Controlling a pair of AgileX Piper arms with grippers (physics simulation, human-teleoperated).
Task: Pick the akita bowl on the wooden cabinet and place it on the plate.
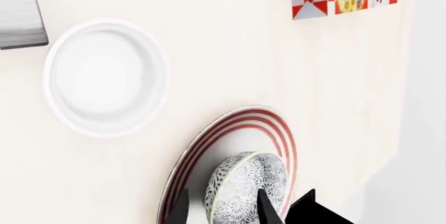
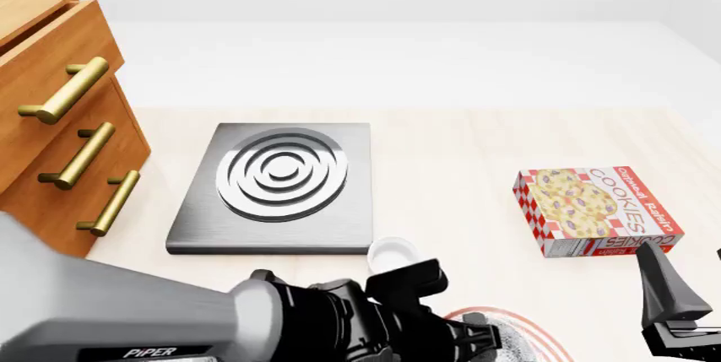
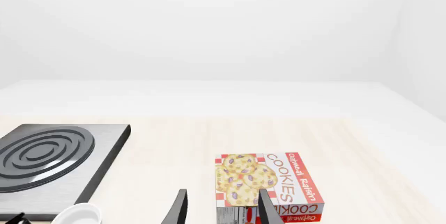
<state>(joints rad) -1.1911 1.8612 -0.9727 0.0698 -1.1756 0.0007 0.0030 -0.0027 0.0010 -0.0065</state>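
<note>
The akita bowl (image 1: 245, 187) sits between the fingers of the left gripper (image 1: 221, 208), over the plate (image 1: 268, 130). In the left wrist view the bowl appears tilted, its outer wall toward the camera and its pale rim edge running along one side. Whether its base touches the plate cannot be determined. The bowl is round with no long axis. Its surface is white with a dense black speckle pattern and reads grey.

The left jaws stand wide apart, one finger on each side of the bowl's rim, not gripping it.

The plate is white with thin red concentric rings near its rim. In the front view it lies at the near table edge, largely hidden by the left arm.

The right gripper (image 3: 221, 208) hovers with jaws apart, holding nothing, with the cookie box (image 3: 268, 179) beyond it.

The wooden cabinet (image 2: 56, 126) stands at far left, well apart from the plate.
</note>
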